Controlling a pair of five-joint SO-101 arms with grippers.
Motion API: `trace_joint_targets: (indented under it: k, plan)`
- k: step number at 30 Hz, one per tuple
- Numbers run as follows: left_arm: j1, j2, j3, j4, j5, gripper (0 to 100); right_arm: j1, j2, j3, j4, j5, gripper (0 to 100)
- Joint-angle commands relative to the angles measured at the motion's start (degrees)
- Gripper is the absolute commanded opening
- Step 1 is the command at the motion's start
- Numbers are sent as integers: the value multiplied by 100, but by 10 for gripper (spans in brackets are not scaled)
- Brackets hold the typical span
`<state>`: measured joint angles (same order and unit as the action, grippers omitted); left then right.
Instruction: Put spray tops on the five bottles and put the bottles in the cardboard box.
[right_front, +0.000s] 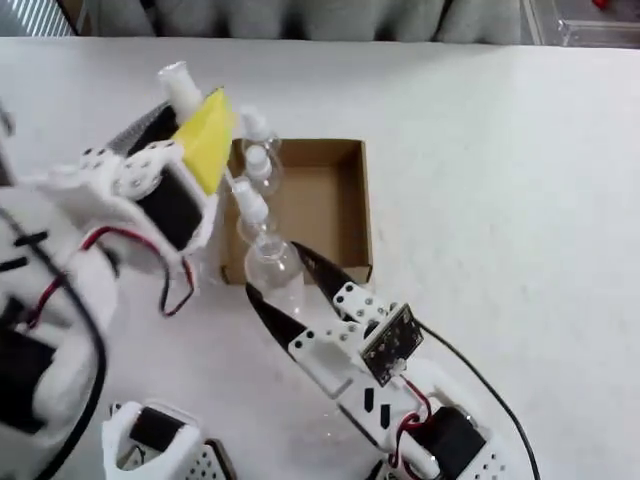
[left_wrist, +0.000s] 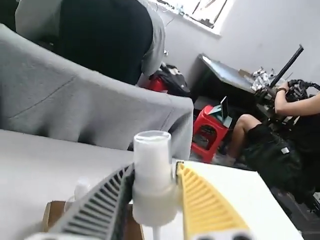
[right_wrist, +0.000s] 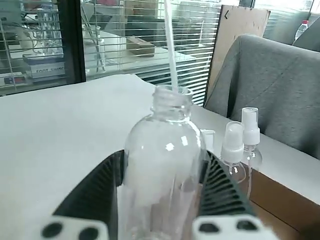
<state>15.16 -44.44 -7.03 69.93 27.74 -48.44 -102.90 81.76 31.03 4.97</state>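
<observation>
- We see the left gripper (left_wrist: 154, 172) clenched on a spray top (left_wrist: 152, 155).
- The right gripper (right_wrist: 164, 157) grasps a clear bottle (right_wrist: 162, 145) just beside the cardboard box (right_front: 340, 200).
- We read "FOOT" on a box behind the window.

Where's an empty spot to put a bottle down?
The box's right half is bare, and so is the table right of the box. Crowded: capped bottles along its left wall, and the right hand holding a bottle at its front.
</observation>
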Motion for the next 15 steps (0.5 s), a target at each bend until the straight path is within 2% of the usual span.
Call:
trace_joint_targets:
  k: [1,7,11,15]
  plan:
    - [-22,57,334,-387,-18,20,-31,-48,-53,40,0,15]
    - [-4,48,431,149,-18,20,-31,-48,-53,40,0,15]
    - [338,48,440,721,-18,20,-31,-48,-53,40,0,15]
    - [558,48,466,888,-18,20,-31,-48,-53,40,0,15]
